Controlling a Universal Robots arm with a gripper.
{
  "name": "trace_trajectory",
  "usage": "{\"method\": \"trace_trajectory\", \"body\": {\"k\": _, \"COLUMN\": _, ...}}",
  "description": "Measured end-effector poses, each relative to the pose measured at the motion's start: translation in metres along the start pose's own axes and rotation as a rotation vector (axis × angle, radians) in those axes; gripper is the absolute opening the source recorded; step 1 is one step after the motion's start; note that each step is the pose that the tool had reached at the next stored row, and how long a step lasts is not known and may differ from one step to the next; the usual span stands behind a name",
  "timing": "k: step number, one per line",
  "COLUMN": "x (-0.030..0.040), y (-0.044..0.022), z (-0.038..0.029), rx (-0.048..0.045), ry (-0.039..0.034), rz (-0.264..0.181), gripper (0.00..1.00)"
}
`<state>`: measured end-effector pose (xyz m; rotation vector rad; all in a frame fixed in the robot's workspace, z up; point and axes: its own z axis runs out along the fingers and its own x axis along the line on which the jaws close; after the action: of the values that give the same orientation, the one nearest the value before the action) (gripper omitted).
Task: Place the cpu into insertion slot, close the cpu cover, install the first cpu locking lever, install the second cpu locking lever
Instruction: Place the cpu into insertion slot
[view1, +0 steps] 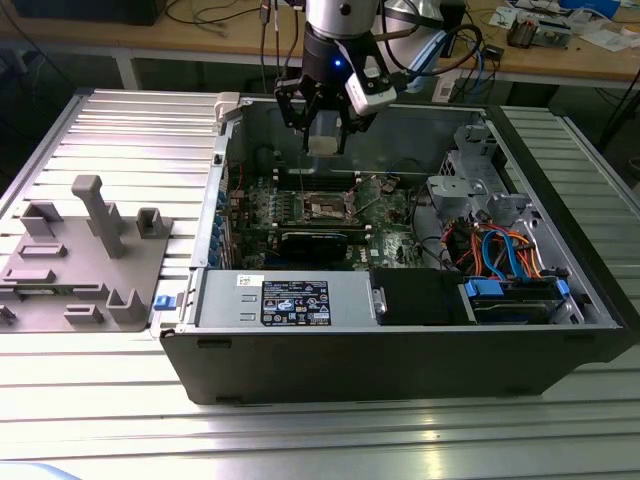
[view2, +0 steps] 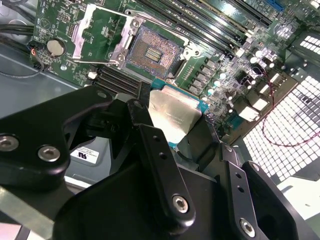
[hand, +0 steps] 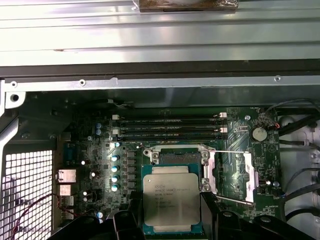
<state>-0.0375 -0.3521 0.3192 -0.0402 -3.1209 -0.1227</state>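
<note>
Big ribbed metal bench (view1: 90, 130) with an open computer case (view1: 400, 350) lying on it, and a grey plastic fixture (view1: 85, 255) just beside the case on the exterior view's left. The green board (view1: 385, 215) sits flat on the case floor, with a black card (view1: 315, 243) across it near the power supply box (view1: 285, 300).

The arm's tool (view1: 322, 138) hangs over the far side of the case, well above the board. It's clamped on the cpu (hand: 171, 195): in both wrist views you can see a black finger (view2: 150, 135) pressed on each side edge of the chip, which is held flat with its silver top facing up.

The cpu cover (hand: 235, 175) is flipped open and lies on the board right next to the socket, so you see green board through its window. The insertion slot (view2: 152, 52) is uncovered, dark centre with the shiny rim around it, nothing seated in it. So the chip is up in the air in the tool's grip, roughly over the socket area and clearly apart from it.
</note>
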Motion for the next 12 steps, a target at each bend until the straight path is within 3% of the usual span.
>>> {"method": "trace_trajectory", "body": {"k": 12, "x": 0.0000, "y": -0.0002, "z": 0.0024, "rx": 0.0001, "ry": 0.0000, "rz": 0.000, "gripper": 0.55}}
